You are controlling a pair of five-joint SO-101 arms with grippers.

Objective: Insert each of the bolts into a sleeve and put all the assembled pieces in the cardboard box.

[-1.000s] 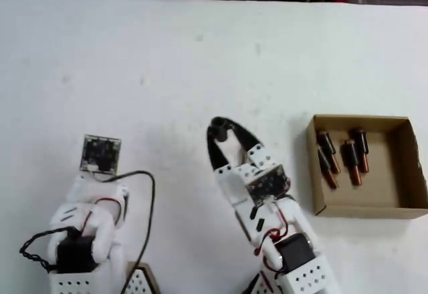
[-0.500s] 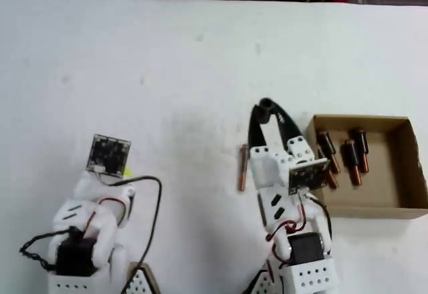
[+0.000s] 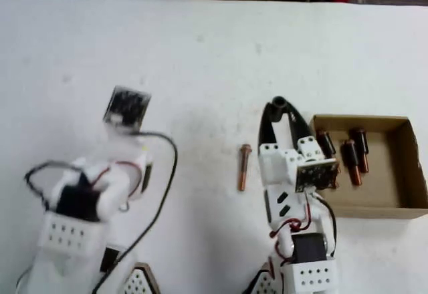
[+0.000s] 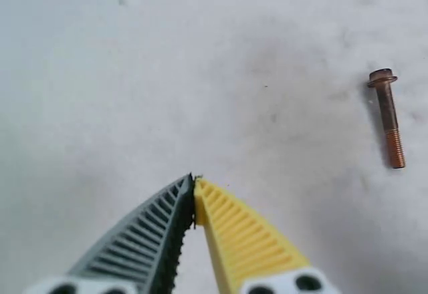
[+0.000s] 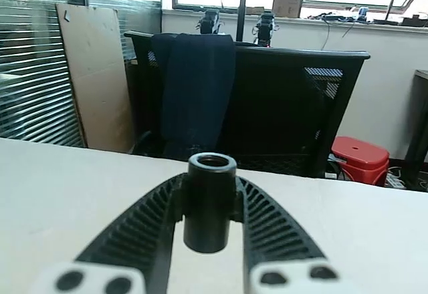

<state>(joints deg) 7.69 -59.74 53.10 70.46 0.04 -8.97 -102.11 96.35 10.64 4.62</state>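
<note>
L tool [image 4: 194, 188] tips pressed together, nothing btwn, over bare desk [image 4: 134, 73]; R tool [image 5: 210, 182] clamped on black sleeve [image 5: 210, 207], held upright. One bolt [image 3: 244, 168] lies flat on desk btwn the arms, beside R tool, not touching; cardboard box [image 3: 361, 117] just past R tool w/ several assembled pieces [image 3: 351, 157] inside.

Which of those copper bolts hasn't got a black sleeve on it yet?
The bolt lying alone on the table, outside the cardboard box; those inside the box wear black sleeves.
</note>
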